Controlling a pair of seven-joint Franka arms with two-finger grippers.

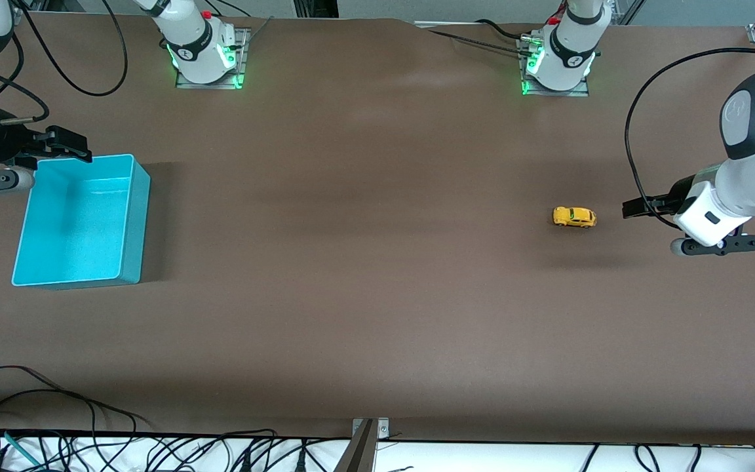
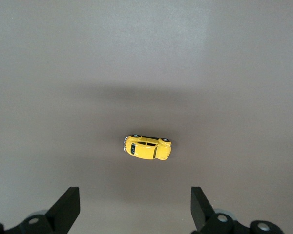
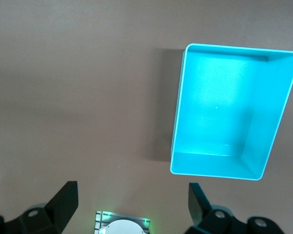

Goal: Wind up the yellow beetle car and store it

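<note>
The yellow beetle car (image 1: 574, 217) stands on its wheels on the brown table, toward the left arm's end. My left gripper (image 1: 634, 207) hovers over the table just beside it, open and empty. In the left wrist view the car (image 2: 147, 147) lies ahead of the open left gripper (image 2: 135, 209), apart from both fingers. The turquoise bin (image 1: 138, 223) sits empty at the right arm's end. My right gripper (image 1: 66, 145) hangs open over the bin's rim on the robots' side. The right wrist view shows the bin (image 3: 219, 107) empty, off to one side of the open right gripper (image 3: 134, 207).
The two arm bases (image 1: 207, 56) (image 1: 558, 62) stand along the table's edge farthest from the front camera. Loose cables (image 1: 56, 419) lie along the nearest edge. A black cable (image 1: 639, 118) loops from the left arm. The right arm's base (image 3: 122, 225) shows between its fingers.
</note>
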